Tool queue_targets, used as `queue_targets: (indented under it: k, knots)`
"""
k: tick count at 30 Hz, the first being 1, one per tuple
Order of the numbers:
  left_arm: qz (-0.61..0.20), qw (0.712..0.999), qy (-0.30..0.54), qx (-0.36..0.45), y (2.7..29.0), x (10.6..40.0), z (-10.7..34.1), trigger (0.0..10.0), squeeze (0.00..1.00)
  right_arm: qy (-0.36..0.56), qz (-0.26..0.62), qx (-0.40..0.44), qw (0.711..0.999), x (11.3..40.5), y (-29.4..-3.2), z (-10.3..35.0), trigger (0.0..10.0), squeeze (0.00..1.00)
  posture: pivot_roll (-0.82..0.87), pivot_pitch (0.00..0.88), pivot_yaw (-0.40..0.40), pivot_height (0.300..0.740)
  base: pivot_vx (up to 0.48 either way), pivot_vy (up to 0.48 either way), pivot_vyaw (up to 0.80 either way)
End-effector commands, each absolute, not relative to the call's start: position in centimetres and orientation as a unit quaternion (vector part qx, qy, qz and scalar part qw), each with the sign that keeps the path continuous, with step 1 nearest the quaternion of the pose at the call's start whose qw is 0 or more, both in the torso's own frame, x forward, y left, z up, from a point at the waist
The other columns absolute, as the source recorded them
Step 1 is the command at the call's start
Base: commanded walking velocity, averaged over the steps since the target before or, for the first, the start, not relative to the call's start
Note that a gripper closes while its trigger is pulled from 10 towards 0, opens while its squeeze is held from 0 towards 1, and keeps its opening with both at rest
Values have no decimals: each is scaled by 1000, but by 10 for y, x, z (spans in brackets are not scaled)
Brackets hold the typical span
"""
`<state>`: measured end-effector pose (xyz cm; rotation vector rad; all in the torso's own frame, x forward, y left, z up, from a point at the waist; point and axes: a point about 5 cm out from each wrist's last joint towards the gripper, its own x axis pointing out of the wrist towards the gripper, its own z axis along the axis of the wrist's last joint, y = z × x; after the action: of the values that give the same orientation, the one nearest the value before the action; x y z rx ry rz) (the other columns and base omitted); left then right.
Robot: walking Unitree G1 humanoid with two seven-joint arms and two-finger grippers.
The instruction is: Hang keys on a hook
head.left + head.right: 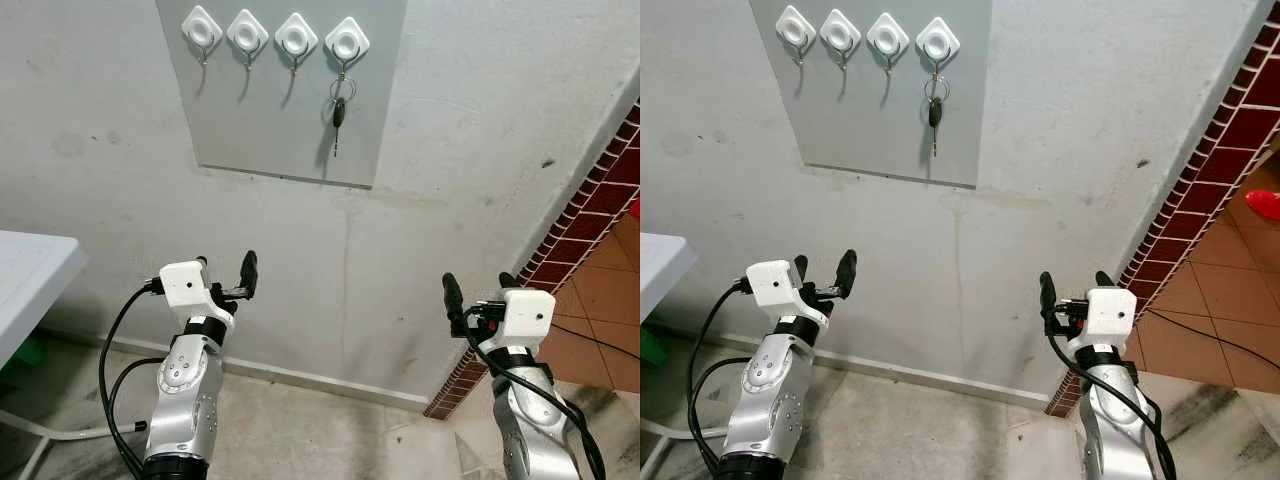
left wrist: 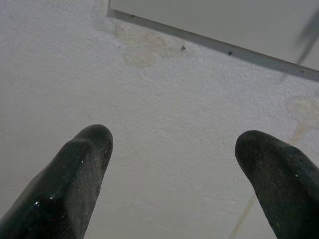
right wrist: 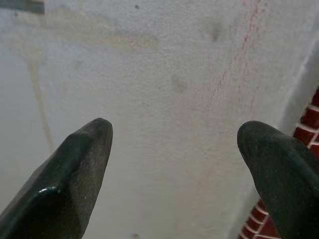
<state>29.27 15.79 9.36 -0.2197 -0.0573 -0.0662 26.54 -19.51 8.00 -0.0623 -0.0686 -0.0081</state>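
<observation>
Near the top centre of the left eye view, keys (image 1: 339,108) are hanging from the rightmost hook (image 1: 346,42) of four white hooks on a grey panel (image 1: 262,130) fixed to the pale wall (image 1: 480,130). How many keys are on the ring is too small to tell. Three other hooks (image 1: 247,35) are sitting bare; the panel's upper edge is being cut off by the frame. Lower left, the left gripper (image 1: 224,277) is hovering with fingers spread apart, holding nothing. Lower right, the right gripper (image 1: 480,290) is likewise gaping wide and empty, well below the keys. A white table (image 1: 30,280) is showing partly at the left edge; red brick trim (image 1: 590,205) is running along the right.
</observation>
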Motion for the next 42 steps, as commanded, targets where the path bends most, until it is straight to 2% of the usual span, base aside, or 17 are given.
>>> queue_targets:
  k: [1,11,42]
  knots:
    - [-44,993,-41,-101,154,296,100,10000,0,-34,-4,-34,999,267,-195,82,10000,0,-31,0,-6,740,0,0,513]
    - [-51,994,-46,-90,144,299,104,10000,0,-35,5,-50,998,272,-187,84,10000,0,-21,0,-5,740,0,0,733]
    - [-17,997,-43,-69,155,311,108,10000,0,-46,19,-48,998,283,-180,88,10000,0,-15,0,4,740,0,0,782]
